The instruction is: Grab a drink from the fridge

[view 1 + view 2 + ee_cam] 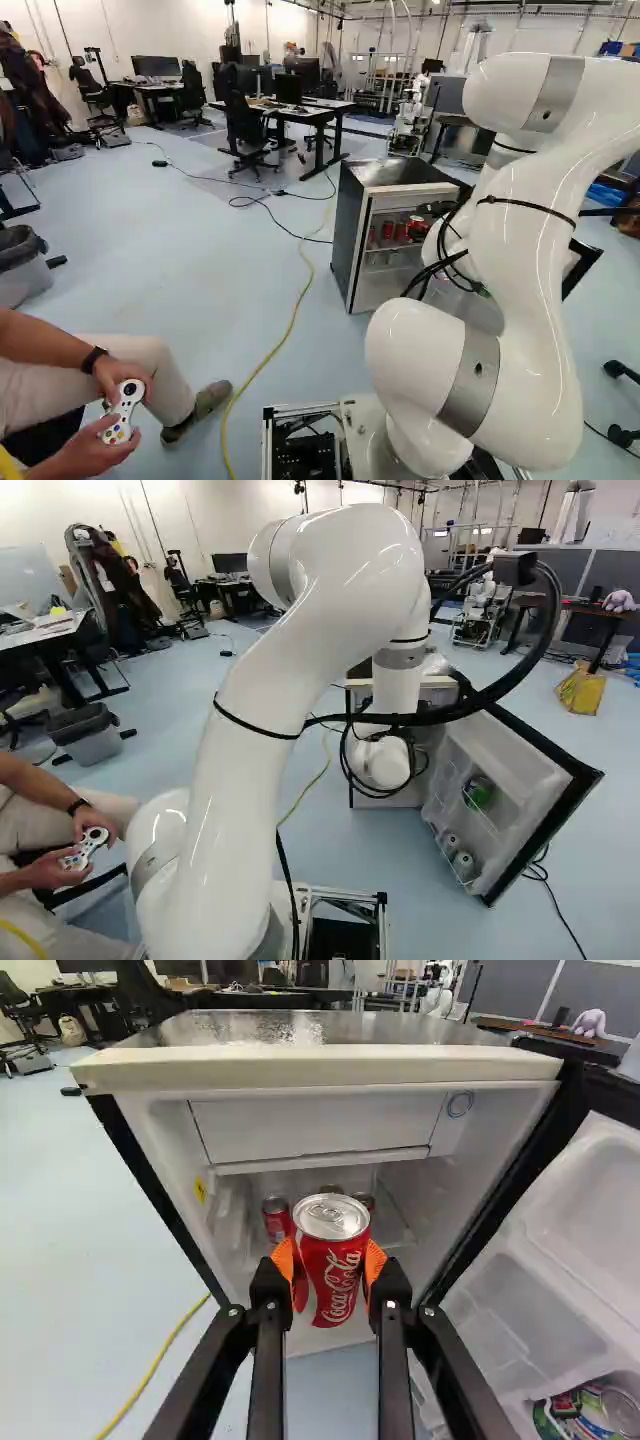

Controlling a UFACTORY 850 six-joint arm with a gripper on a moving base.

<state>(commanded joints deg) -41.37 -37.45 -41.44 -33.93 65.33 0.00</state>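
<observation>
1. The hand (pixel 329 1265) is clamped on the red Coca-Cola can (pixel 331 1295), one orange pad at each side; the can is upright, before the mouth of the fridge (pixel 330 1063).
2. I think the step is to bring it away: draw straight back, slowly and level, with steady grip, because smooth metal may slip or dent.
3. Please mind the upper front edge of the fridge when lifting, and the open door (pixel 505 775), at the right of the right base view.
4. The floor (pixel 200 280), left of centre in the left base view, seems the safer side for moving.
</observation>
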